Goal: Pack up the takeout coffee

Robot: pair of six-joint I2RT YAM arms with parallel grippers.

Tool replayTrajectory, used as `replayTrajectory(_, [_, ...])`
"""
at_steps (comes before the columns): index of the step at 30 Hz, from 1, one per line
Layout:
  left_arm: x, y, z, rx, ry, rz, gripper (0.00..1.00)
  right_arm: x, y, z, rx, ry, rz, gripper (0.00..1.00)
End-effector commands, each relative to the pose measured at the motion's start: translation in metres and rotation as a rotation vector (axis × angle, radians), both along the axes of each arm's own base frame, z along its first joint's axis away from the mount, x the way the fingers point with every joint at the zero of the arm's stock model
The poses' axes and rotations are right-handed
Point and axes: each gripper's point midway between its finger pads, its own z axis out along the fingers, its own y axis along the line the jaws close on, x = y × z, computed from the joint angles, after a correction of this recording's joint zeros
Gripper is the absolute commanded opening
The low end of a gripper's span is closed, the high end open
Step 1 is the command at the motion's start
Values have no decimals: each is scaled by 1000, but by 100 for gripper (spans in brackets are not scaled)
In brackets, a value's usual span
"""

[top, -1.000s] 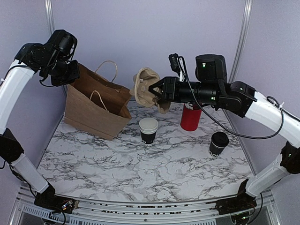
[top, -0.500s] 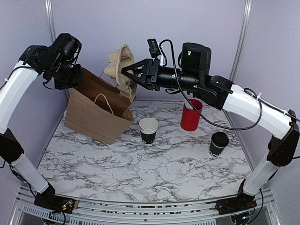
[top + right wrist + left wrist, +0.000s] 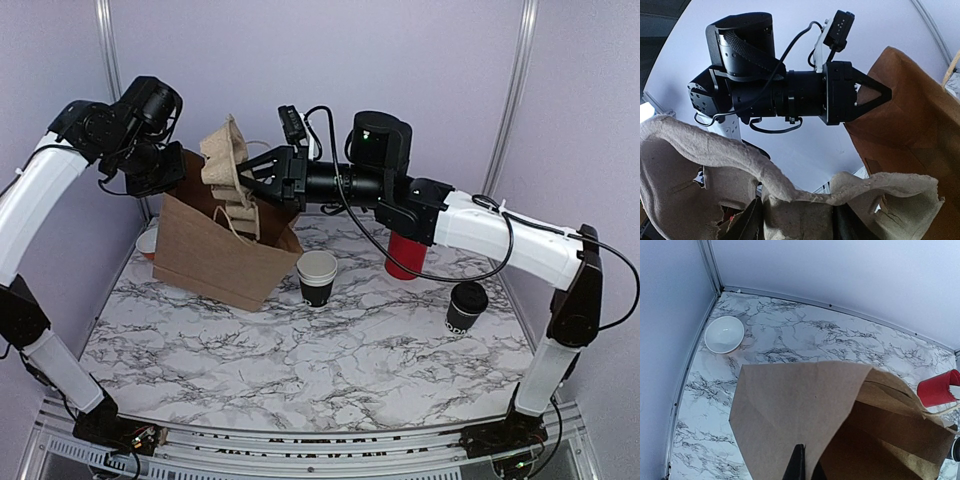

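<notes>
A black paper cup with a cream top (image 3: pixel 317 276) stands mid-table. A black cup with a black lid and a small white mark (image 3: pixel 466 305) stands to the right. My right gripper (image 3: pixel 247 180) grips a beige moulded pulp cup carrier (image 3: pixel 226 170) and holds it tilted at the mouth of the brown paper bag (image 3: pixel 215 258). The carrier fills the lower right wrist view (image 3: pixel 790 210). My left gripper (image 3: pixel 170 170) is shut on the bag's left rim and holds the bag open. In the left wrist view the fingers (image 3: pixel 799 465) pinch the bag wall (image 3: pixel 800 405).
A tall red cup (image 3: pixel 404 255) stands behind the cups and shows in the left wrist view (image 3: pixel 938 388). A small bowl (image 3: pixel 148 243) sits left of the bag by the wall and looks white inside (image 3: pixel 724 334). Walls close the back and both sides.
My right arm has swung left with the pulp carrier, from above the table's middle to the bag's mouth. The bag has shifted right, uncovering the bowl.
</notes>
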Motion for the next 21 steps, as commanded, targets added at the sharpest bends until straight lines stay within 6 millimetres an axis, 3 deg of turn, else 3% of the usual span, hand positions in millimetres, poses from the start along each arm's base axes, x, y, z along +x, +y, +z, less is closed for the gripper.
replayTrajectory(1, [-6,-10,17,-59,-51,-43,0,-6,-2,30,75,-52,15,46])
replayTrajectory(10, [-17,-16,14,-74,-80,-92,0,19,-14,20,86,-19,-33,45])
replayTrajectory(21, [-26,-21,26,-307,-155,-28,0,41,-11,-27,-44,8,-128,45])
